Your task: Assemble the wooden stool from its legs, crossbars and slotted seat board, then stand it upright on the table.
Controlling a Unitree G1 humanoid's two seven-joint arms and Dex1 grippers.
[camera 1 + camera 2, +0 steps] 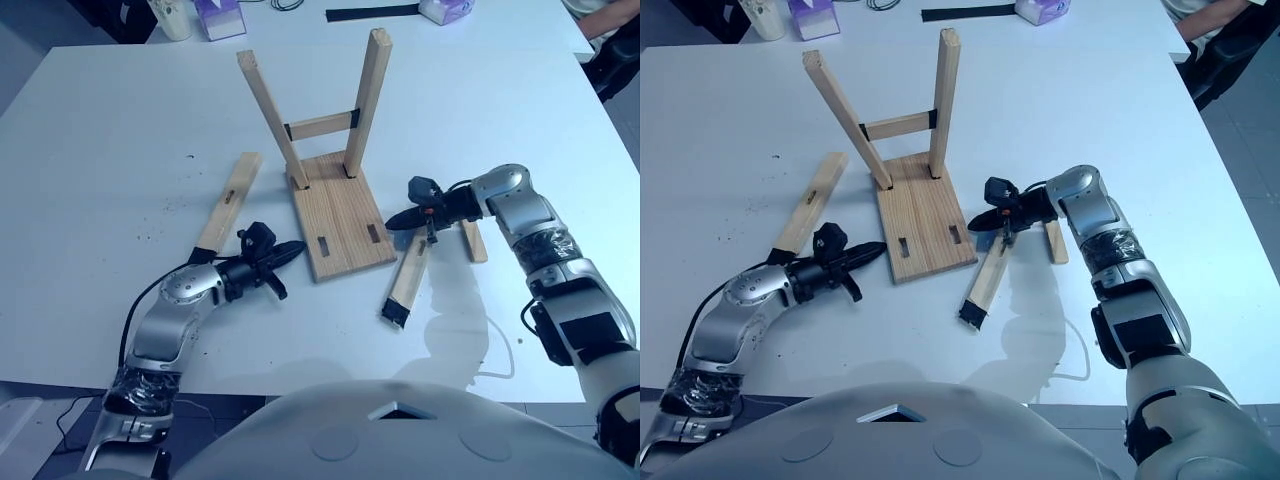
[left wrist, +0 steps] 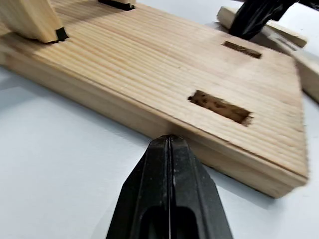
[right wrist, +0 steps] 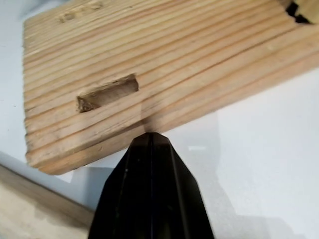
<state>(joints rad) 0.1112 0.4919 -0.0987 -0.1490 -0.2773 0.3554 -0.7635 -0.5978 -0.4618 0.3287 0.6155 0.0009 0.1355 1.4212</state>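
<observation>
Wooden stool (image 1: 320,126): seat board (image 1: 340,215) flat, two legs (image 1: 272,110) upright, two slots (image 1: 326,244) bare; left end effector (image 1: 295,247), right end effector (image 1: 392,222) closed, empty

Setting: indoor robot lab or test room. Evidence: large white table (image 1: 100,150) used as a workbench; purple tissue box (image 1: 218,17), second tissue box (image 1: 447,9), pale container (image 1: 172,18) and black strip (image 1: 372,12) at its far edge; loose cables (image 1: 60,425) on grey floor (image 1: 1245,130).

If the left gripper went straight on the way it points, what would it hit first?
The left gripper would meet the seat board, at its side edge just ahead; whether they already touch is unclear.
</observation>
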